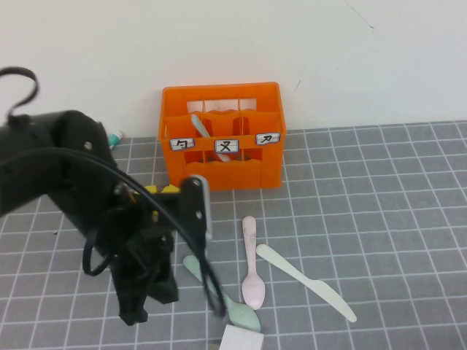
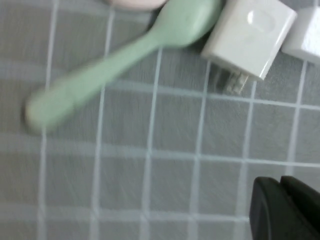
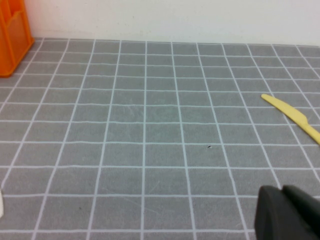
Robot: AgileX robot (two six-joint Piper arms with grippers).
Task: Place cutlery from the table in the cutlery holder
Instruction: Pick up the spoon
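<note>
Orange plastic, the cutlery holder (image 1: 222, 135) stands at the table's (image 1: 379, 219) far edge against the white wall, a grey fork (image 1: 199, 124) already leaning inside. Broad bare grid lies to its right. Nearer the front, the mint-green spoon (image 1: 232, 305), pale pink spoon (image 1: 252, 266) and cream-white knife (image 1: 305, 281) lie close together, with a white charger block (image 1: 241, 339) touching the green spoon's bowl. The left gripper (image 1: 139, 306) hovers just beside that spoon's handle, closed and empty. The right gripper (image 3: 287, 215) is raised over open table, closed on nothing.
</note>
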